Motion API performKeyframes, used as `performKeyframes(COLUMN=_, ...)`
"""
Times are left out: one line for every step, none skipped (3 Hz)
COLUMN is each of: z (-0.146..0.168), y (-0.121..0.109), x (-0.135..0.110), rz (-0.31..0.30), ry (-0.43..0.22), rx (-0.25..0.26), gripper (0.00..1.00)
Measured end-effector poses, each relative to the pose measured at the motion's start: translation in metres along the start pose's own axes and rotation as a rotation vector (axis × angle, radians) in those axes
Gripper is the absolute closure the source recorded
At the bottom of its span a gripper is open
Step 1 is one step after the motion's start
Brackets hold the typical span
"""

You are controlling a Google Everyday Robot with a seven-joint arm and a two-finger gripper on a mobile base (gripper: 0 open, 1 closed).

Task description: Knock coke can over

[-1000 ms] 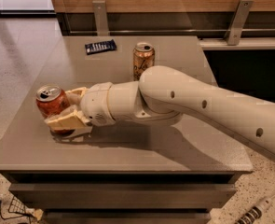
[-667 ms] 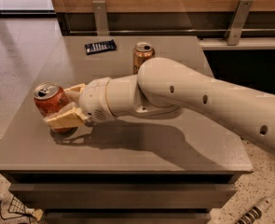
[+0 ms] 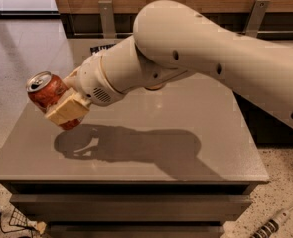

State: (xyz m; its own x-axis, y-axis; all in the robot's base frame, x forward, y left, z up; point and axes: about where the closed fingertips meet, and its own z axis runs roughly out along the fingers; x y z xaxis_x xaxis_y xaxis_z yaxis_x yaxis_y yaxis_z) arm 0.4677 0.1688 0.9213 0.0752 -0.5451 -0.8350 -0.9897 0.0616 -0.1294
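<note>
The coke can is red-orange with a silver top and pull tab. It is held off the grey table, tilted with its top toward the left, over the table's left part. My gripper is shut on the can, with one tan finger across its front and the other behind it. The can's shadow lies on the tabletop below. My big white arm reaches in from the right and crosses the table's back half.
A black flat object lies at the table's back edge, partly behind the arm. The second, paler can is hidden by the arm. Metal rail posts stand behind the table. A power strip lies on the floor at lower right.
The coke can stood on the table in my gripper's grasp; now it is lifted clear of the tabletop and tilted left. The arm has risen and hides the paler can.
</note>
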Motion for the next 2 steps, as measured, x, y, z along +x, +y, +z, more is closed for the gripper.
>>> performKeyframes(z=-0.0111, y=0.0011, x=-0.0061, rz=0.013, ry=0.109, rx=-0.011, gripper=1.0)
performKeyframes(z=-0.0188, y=0.0033, x=-0.0054, rz=0.027, ry=0.198, rx=-0.004, gripper=1.0)
